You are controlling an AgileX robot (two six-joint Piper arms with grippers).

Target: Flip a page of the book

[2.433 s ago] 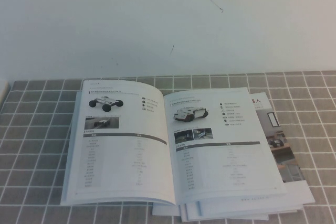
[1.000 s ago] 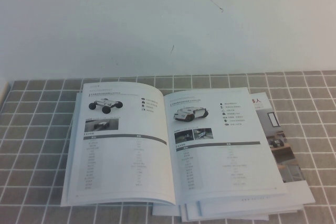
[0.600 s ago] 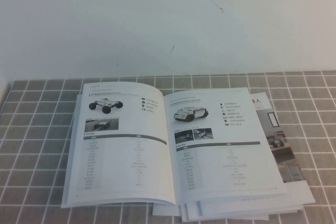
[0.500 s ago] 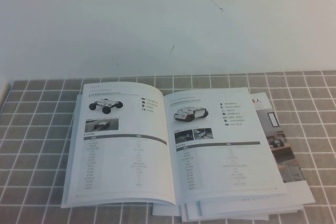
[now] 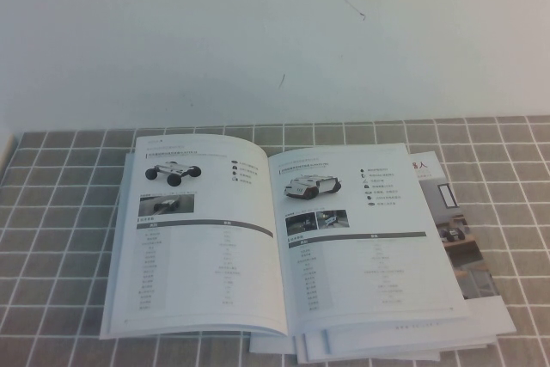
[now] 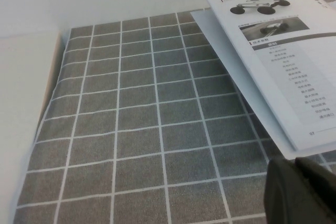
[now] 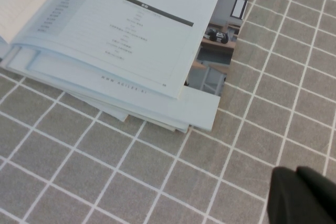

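The book (image 5: 284, 238) lies open on the grey checked cloth, its white pages showing wheeled robots and tables of text. More pages and a cover photo stick out under its right half (image 7: 215, 61). Neither gripper shows in the high view. In the left wrist view, my left gripper (image 6: 295, 167) hovers over the cloth just off the near left corner of the book (image 6: 283, 51), fingers pressed together and holding nothing. My right gripper (image 7: 297, 174) hangs shut over bare cloth, off the book's near right corner (image 7: 131, 30).
The checked cloth (image 5: 60, 212) covers the table up to a white wall (image 5: 275, 40). At the cloth's left edge lies a pale bare surface (image 6: 21, 103). Open cloth stretches to the left and right of the book.
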